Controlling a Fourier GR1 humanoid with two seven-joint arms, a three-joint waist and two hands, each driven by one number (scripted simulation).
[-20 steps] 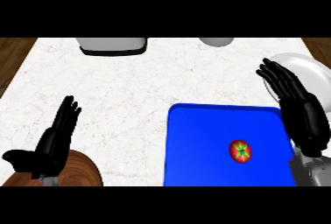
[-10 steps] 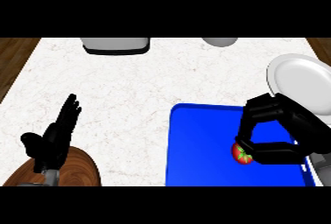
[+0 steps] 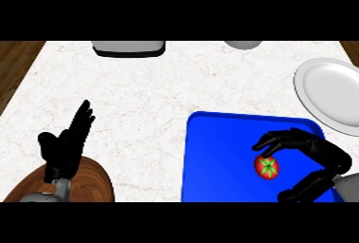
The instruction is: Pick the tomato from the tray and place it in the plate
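I see my right hand (image 3: 317, 151) with fingers curled over the round red tomato (image 3: 266, 167) on the flat blue tray (image 3: 217, 156), left hand (image 3: 63, 149) straight-fingered.

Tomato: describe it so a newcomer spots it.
On the white counter, find the blue tray, near right. The tomato lies on it by the right robot hand: round, red, green star on top, the tray's only item.

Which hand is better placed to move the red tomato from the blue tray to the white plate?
Right hand: its fingers curl over the red tomato, and the white plate lies on its side. Left hand rests open, far left.
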